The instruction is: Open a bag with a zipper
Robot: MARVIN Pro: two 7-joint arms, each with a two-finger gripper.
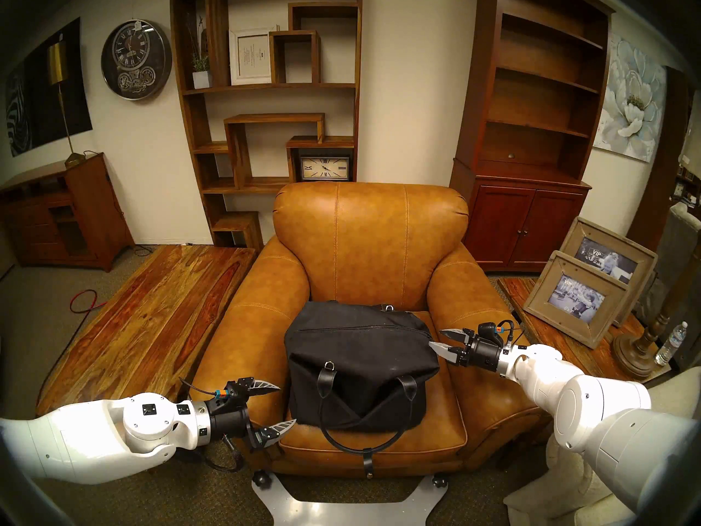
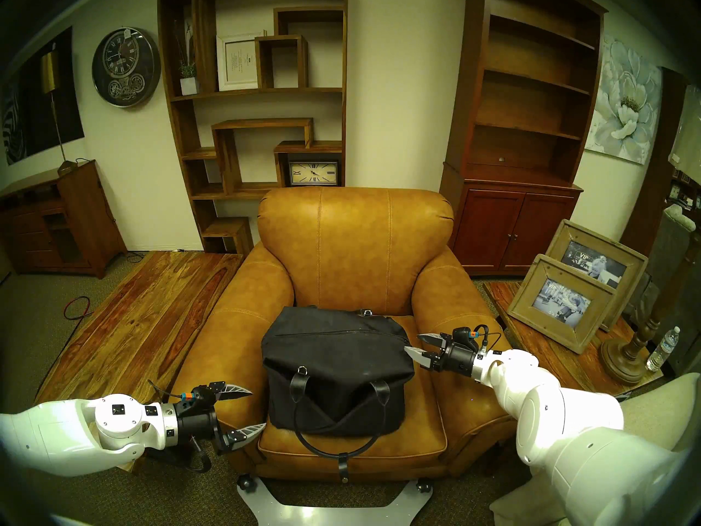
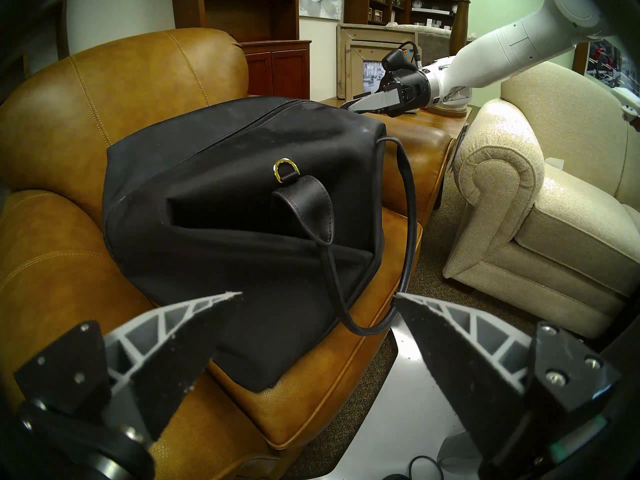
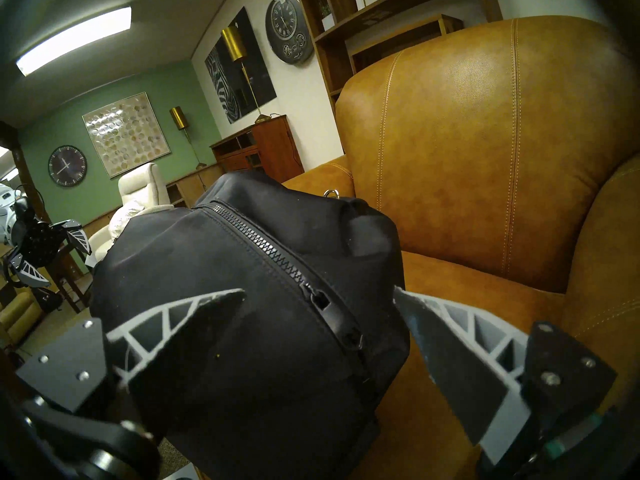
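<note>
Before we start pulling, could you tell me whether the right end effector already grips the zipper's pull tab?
No, the right end effector is open, the pull tab lying free between its fingers.

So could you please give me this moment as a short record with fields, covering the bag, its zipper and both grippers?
bag: black bag lying on the seat of the tan leather armchair
zipper: zipper closed along the top panel, its pull at the end near the right gripper
handle: loop handle hanging over the seat's front edge
left gripper: left gripper open, beside the bag, holding nothing
right gripper: right gripper open, at the bag's end, holding nothing
</note>
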